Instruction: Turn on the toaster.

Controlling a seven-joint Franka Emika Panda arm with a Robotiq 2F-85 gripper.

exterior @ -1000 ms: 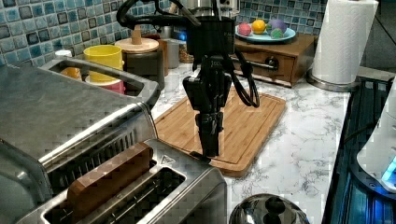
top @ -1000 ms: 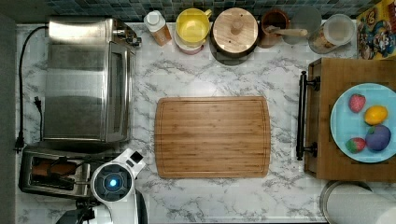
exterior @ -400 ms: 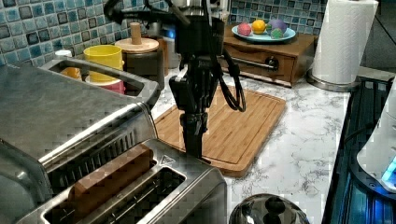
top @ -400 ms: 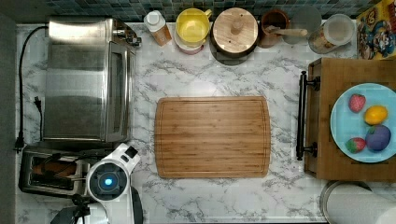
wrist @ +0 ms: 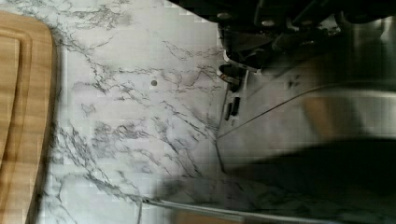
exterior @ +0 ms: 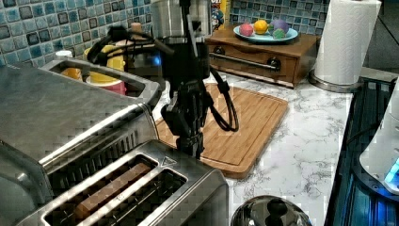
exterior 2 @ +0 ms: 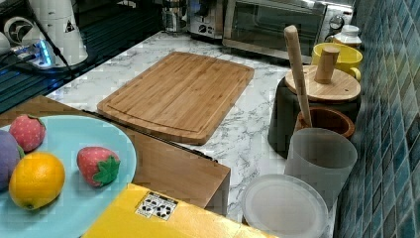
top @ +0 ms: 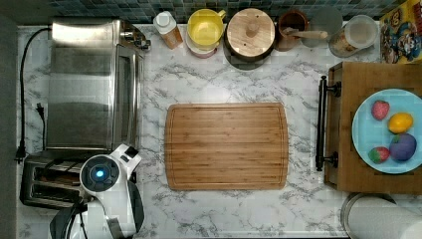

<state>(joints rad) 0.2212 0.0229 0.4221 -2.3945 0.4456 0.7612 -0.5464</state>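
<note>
We see the marble tabletop point(top: 234, 74) with the large toaster oven point(top: 89, 84) along the top view's left, a bamboo cutting board point(top: 226, 147) in the middle, and a wooden tray point(top: 348, 169) carrying a blue plate point(top: 368, 134) at the top view's right. The toaster point(exterior: 188, 188) sits just in front of the oven in the left view, brown bread point(exterior: 110, 190) in its slot. The pincer point(exterior: 192, 143) hangs at the toaster's far end beside the board; its fingers are closed.
</note>
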